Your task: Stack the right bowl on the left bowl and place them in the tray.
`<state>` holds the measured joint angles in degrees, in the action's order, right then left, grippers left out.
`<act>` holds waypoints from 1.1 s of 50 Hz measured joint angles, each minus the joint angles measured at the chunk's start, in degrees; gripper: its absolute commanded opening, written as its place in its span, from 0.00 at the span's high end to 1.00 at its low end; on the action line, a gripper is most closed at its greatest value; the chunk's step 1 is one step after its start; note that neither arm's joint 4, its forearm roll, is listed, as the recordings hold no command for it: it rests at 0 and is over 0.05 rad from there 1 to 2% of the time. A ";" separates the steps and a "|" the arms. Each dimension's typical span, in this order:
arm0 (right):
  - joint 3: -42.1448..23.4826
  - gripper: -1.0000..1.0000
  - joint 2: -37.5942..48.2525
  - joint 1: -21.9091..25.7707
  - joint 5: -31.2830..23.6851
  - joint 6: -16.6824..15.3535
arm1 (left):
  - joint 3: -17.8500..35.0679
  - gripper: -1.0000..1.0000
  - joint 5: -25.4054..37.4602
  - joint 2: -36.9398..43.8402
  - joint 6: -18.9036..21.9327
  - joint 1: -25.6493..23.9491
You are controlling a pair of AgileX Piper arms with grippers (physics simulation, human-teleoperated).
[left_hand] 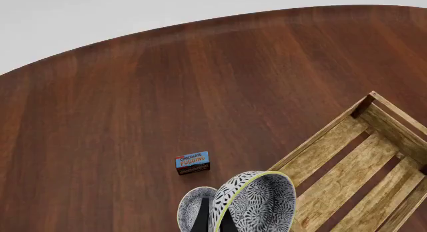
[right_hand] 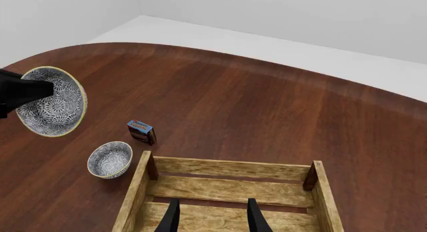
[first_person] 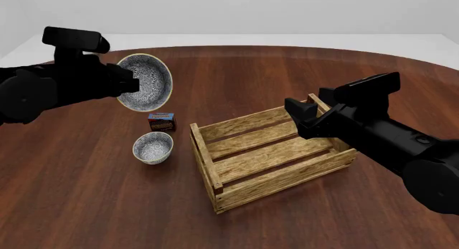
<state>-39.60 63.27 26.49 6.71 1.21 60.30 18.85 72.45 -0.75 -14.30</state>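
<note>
My left gripper point(first_person: 133, 82) is shut on the rim of a black-and-white patterned bowl point(first_person: 150, 82), which hangs tilted on its side well above the table. In the left wrist view its fingers point(left_hand: 203, 214) straddle that bowl's rim point(left_hand: 257, 202). The other patterned bowl point(first_person: 152, 147) sits upright on the table below, left of the tray point(first_person: 208, 163), a light-wood slatted crate. My right gripper point(first_person: 305, 120) hovers open over the tray's far right part; its fingers point(right_hand: 170, 217) have nothing between them.
A small blue-and-red pudding box point(first_person: 161, 121) lies on the table between the two bowls, just behind the tray's left corner. The round dark-wood table point(first_person: 86, 206) ends at a curved far edge against a white floor.
</note>
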 measured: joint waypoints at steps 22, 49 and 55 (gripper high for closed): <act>0.00 0.00 -0.10 -0.01 -0.07 -0.08 | 1.93 1.00 2.29 2.83 -3.81 2.21; 0.00 0.00 -0.37 0.00 -0.24 -0.10 | 1.09 1.00 0.43 9.22 -6.06 3.90; 0.01 0.00 -0.31 0.04 -0.21 -0.12 | 0.26 1.00 -0.59 11.02 -6.48 4.43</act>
<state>-39.60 62.96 26.52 6.49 1.09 60.56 18.26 83.47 -7.22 -9.87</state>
